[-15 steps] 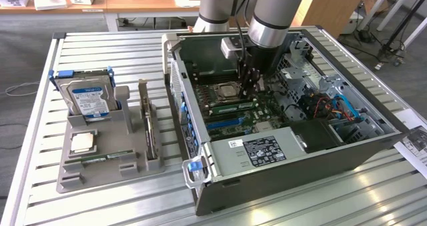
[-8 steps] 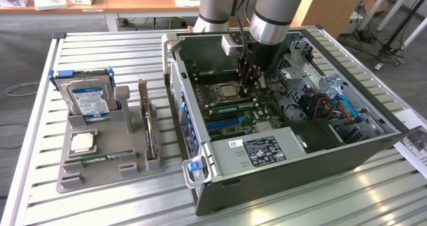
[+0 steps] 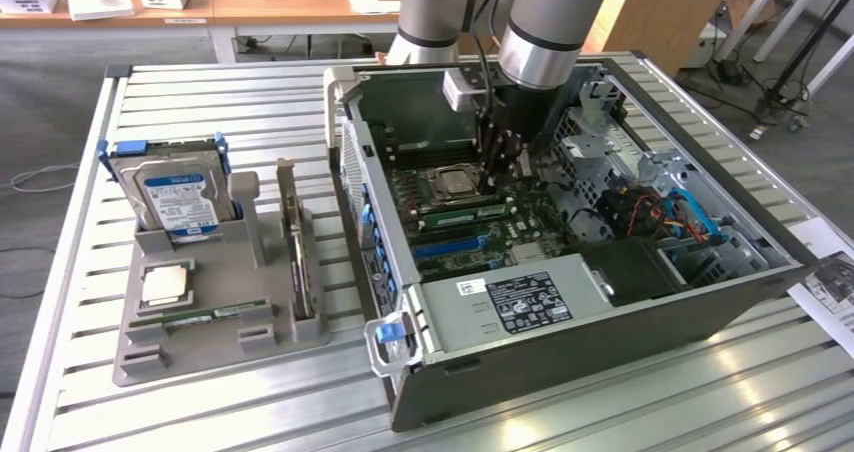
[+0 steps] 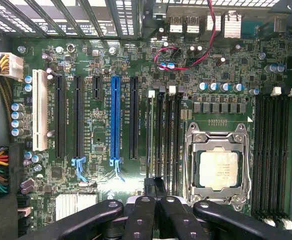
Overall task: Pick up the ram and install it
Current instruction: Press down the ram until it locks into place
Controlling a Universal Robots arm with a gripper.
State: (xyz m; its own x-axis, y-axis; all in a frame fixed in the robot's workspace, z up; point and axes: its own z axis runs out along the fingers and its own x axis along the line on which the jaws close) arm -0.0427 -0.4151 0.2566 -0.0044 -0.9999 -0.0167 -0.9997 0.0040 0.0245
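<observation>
The ram (image 4: 151, 135) stands edge-on in the memory slot beside the processor socket (image 4: 218, 170). From the exterior view it is a green strip (image 3: 461, 216) between the socket and the blue slot (image 3: 447, 244). My gripper (image 4: 153, 192) is shut, fingers pressed together, its tips right at one end of that stick. I cannot tell whether they touch it. Seen from outside, my gripper (image 3: 498, 177) reaches straight down into the open computer case (image 3: 400, 302), just above the motherboard.
On the exterior view's left, a grey tray (image 3: 200, 357) holds a hard drive (image 3: 174, 197), a loose silver processor (image 3: 167, 284), an upright grey card (image 3: 287, 242) and a second green stick (image 3: 207, 319). The power supply (image 3: 527, 297), cables (image 3: 674, 217) and case walls stand clear of the arm.
</observation>
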